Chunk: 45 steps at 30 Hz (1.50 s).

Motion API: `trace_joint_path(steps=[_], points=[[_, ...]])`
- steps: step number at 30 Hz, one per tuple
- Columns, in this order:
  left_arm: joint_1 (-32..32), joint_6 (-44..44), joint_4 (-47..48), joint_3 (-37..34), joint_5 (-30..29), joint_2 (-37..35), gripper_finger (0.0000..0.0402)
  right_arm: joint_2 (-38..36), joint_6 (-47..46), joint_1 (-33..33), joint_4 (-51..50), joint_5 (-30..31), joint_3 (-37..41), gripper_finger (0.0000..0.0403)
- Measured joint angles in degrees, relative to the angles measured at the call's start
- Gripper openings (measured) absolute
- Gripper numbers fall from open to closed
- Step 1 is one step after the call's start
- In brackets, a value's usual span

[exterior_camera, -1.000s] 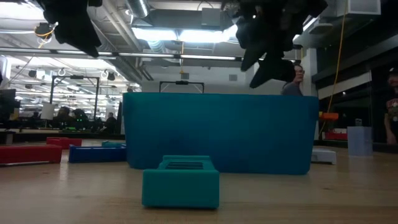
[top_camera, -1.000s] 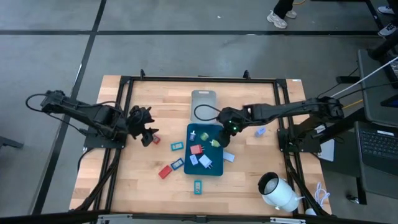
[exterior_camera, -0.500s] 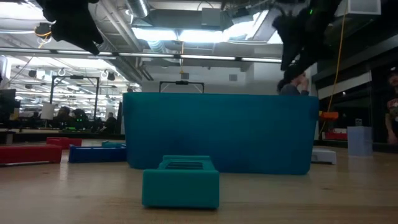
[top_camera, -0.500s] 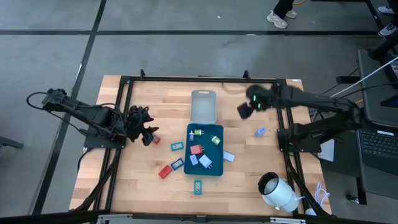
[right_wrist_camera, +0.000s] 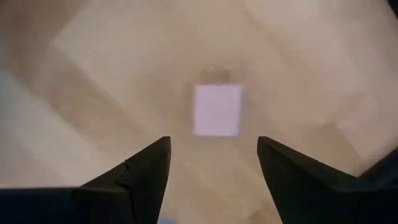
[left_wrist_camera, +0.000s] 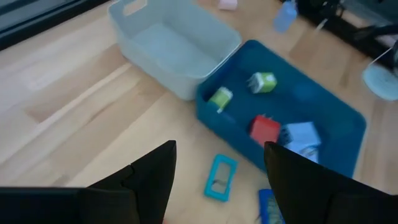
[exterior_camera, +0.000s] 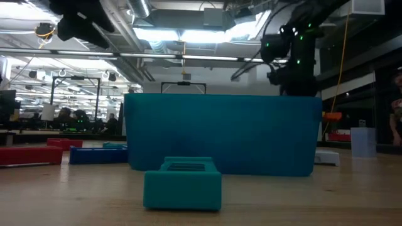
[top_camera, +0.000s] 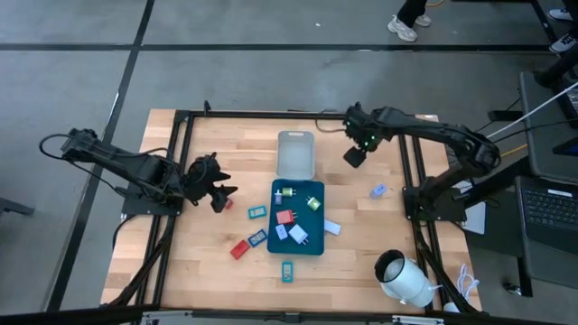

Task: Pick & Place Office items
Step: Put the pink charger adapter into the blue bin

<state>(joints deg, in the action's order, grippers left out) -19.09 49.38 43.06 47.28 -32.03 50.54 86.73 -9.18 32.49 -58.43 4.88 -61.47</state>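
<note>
Office items (top_camera: 292,217) | six in teal tray (top_camera: 274,241) | six outside

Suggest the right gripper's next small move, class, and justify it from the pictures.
Probably lower the open, empty right gripper onto the pale item lying on the bare table straight ahead between its fingers. It sits loose, outside both the blue tray and the grey tray.

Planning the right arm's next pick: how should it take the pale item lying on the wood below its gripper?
From straight above, right gripper open, closing across the pale item on its two long edges: it lies flat and alone on bare table, its rectangular outline squarely between the gripper's tips.
</note>
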Motion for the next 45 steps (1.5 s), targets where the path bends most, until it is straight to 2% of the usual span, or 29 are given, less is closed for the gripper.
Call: trace_joint_path(steps=[5, 12, 21, 29, 38, 45], points=[[0.0, 0.0, -2.2, 0.0, 0.7, 1.7, 0.0237, 2.9, 0.1, 2.6, 3.0, -4.4, 0.0, 0.0247], [0.2, 1.5, -4.5, 0.0, 2.9, 3.6, 0.0237, 7.2, 2.9, 4.4, 3.9, -4.5, 0.0, 0.0247], [0.2, 3.4, -5.4, 0.0, 3.0, 3.8, 0.0237, 9.5, 4.5, 5.0, 5.7, -6.0, 0.0, 0.0247], [0.2, 3.6, -5.6, 0.0, 3.4, 3.8, 0.0237, 10.8, 5.6, 5.6, 7.7, -4.9, 3.3, 0.0247], [0.2, 3.9, -5.7, 0.0, 4.2, 3.8, 0.0237, 10.8, 5.0, 6.0, 13.2, -7.3, 8.6, 0.0247], [2.0, 4.1, -6.4, 0.0, 6.6, 3.8, 0.0237, 10.7, 4.9, 6.0, 15.8, -7.3, 9.0, 0.0247]])
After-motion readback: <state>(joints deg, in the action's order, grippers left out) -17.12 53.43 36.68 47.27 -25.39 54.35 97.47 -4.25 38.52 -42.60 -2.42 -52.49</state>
